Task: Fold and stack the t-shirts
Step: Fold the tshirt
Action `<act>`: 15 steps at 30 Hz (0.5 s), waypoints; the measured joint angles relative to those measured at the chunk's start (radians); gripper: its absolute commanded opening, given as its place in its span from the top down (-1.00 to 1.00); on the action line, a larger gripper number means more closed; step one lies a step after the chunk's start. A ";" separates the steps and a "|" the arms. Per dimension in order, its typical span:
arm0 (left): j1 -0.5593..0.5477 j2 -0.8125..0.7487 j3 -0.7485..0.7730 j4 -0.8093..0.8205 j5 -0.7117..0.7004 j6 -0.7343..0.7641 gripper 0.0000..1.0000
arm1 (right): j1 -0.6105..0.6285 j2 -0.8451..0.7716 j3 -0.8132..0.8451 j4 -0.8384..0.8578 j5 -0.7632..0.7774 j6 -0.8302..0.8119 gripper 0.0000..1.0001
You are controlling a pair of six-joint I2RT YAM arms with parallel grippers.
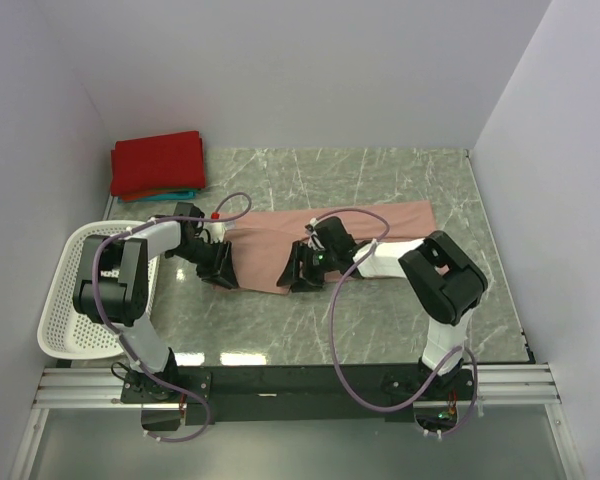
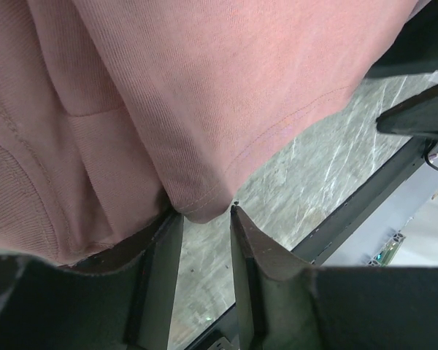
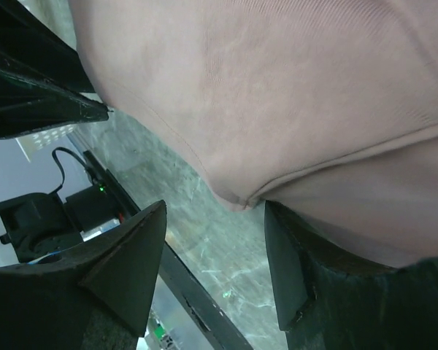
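The dusty-pink t-shirt [image 1: 280,245] lies flat across the middle of the marble table, partly folded. My left gripper [image 1: 220,275] is at its near left edge. In the left wrist view the gripper [image 2: 204,213] is open, with a folded corner of the pink cloth [image 2: 204,95] resting right at its tips, unpinched. My right gripper [image 1: 302,278] is at the near edge further right. In the right wrist view it [image 3: 214,205] is wide open, with a corner of the cloth [image 3: 277,95] hanging between the tips. A folded red t-shirt [image 1: 158,163] lies on a teal one [image 1: 175,194] at the back left.
A white perforated basket [image 1: 65,300] stands at the table's left edge beside the left arm. Grey walls close the table in on three sides. The black front rail [image 1: 300,380] runs along the near edge.
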 measured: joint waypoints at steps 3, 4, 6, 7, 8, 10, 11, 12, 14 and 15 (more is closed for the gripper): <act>0.000 0.000 0.000 -0.001 0.000 0.000 0.28 | 0.010 -0.010 -0.005 -0.010 0.014 0.003 -0.24; 0.000 0.000 0.000 -0.001 0.000 0.000 0.30 | 0.011 -0.020 -0.014 -0.013 0.021 0.003 -0.24; 0.000 0.000 0.000 -0.001 0.000 0.000 0.30 | 0.015 -0.044 -0.040 -0.022 0.033 0.011 -0.23; 0.000 0.000 0.000 -0.001 0.001 0.000 0.31 | 0.016 -0.054 -0.051 -0.024 0.039 0.018 -0.22; 0.000 0.000 0.000 -0.001 0.003 0.000 0.32 | 0.017 -0.058 -0.056 -0.024 0.043 0.023 -0.22; 0.000 0.000 0.000 -0.001 0.006 -0.001 0.32 | 0.021 -0.060 -0.058 -0.022 0.053 0.031 -0.20; 0.000 0.000 0.000 -0.001 0.006 -0.001 0.32 | 0.024 -0.059 -0.058 -0.019 0.055 0.033 -0.18; 0.000 0.000 0.000 -0.001 0.007 -0.001 0.32 | 0.026 -0.054 -0.057 -0.016 0.056 0.036 -0.17; 0.000 0.000 0.000 -0.001 0.008 0.000 0.33 | 0.028 -0.034 -0.046 0.000 0.042 0.042 -0.12; 0.000 0.000 0.000 -0.002 0.010 0.000 0.33 | 0.029 -0.020 -0.038 0.011 0.034 0.046 -0.09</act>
